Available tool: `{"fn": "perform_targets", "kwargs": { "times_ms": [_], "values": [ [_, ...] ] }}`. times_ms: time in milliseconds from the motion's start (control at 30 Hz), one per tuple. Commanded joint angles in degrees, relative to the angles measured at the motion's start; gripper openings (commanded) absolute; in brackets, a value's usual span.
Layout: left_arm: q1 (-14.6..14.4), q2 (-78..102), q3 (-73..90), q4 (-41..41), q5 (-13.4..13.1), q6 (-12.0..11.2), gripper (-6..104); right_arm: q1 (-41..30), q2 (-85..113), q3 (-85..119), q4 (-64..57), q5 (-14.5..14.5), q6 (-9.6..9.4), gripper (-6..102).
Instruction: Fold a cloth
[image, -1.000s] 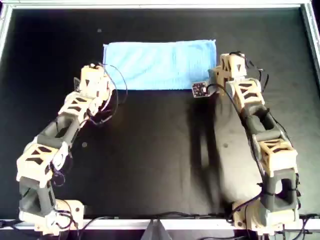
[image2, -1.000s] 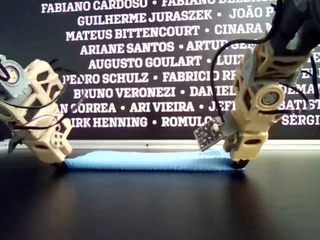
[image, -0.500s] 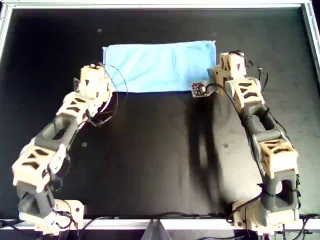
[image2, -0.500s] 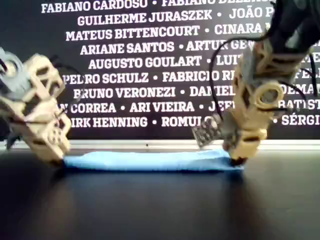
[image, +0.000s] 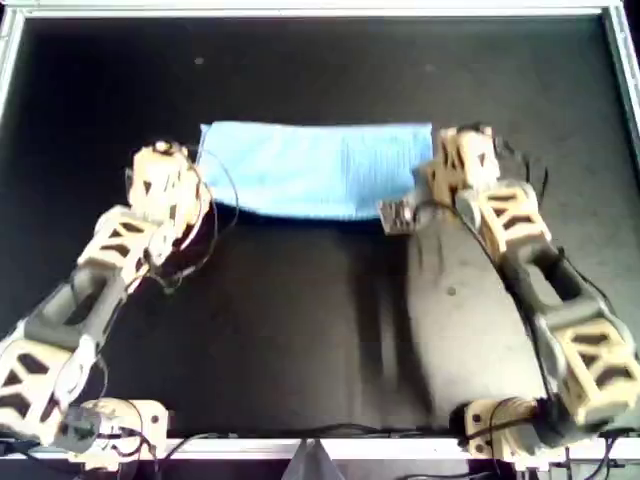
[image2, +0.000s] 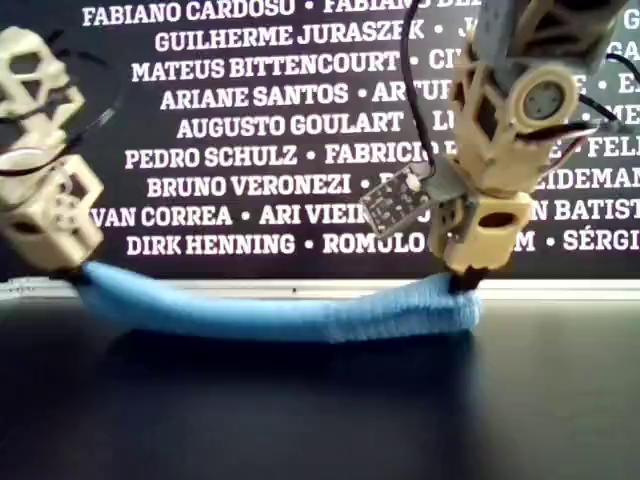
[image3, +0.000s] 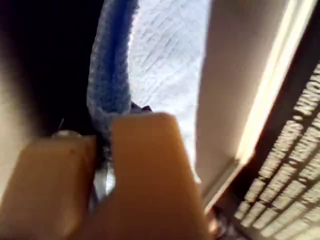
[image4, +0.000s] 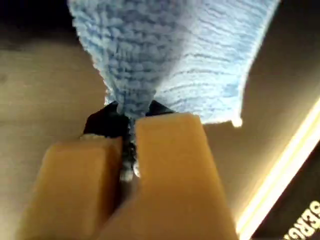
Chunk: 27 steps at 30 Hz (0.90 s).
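The cloth (image: 315, 168) is a light blue strip folded in half, hanging between the two grippers. In the exterior view the cloth (image2: 280, 315) sags in the middle, its ends lifted off the black table. My left gripper (image: 198, 180) is shut on the cloth's end at the overhead view's left, and shows at the exterior view's left (image2: 72, 268). My right gripper (image: 432, 180) is shut on the other end, at the exterior view's right (image2: 462, 283). Both wrist views show fabric pinched between shut jaws: left gripper (image3: 102, 140) on the cloth (image3: 112, 75), right gripper (image4: 127, 132) on the cloth (image4: 170, 55).
The black table (image: 300, 320) is bordered by a metal rim (image: 300, 10) on its far side and at both sides. A dark banner (image2: 270, 130) with white names stands behind the table in the exterior view. A small circuit board (image: 397, 212) hangs off the right wrist.
Both grippers have risen with the cloth's ends in them. The cloth, flat on the table before, now hangs and sags between them. In the overhead view it has shifted toward the arms' bases.
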Motion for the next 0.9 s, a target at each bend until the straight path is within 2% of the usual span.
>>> {"fn": "perform_targets", "kwargs": {
  "times_ms": [0,333,867],
  "values": [
    [-1.41,7.03,3.25,-0.62,-0.35,0.35,-1,-0.26,9.58,5.19,0.97,-0.44,0.35,-1],
    [-1.49,8.79,13.89,-0.62,-0.26,0.26,-1,-0.09,14.68,17.40,0.97,-0.44,0.35,-1],
    [-1.49,8.88,23.12,-0.62,-0.26,-0.44,-1,-0.09,14.68,23.73,0.97,0.26,0.18,-1]
  ]
}}
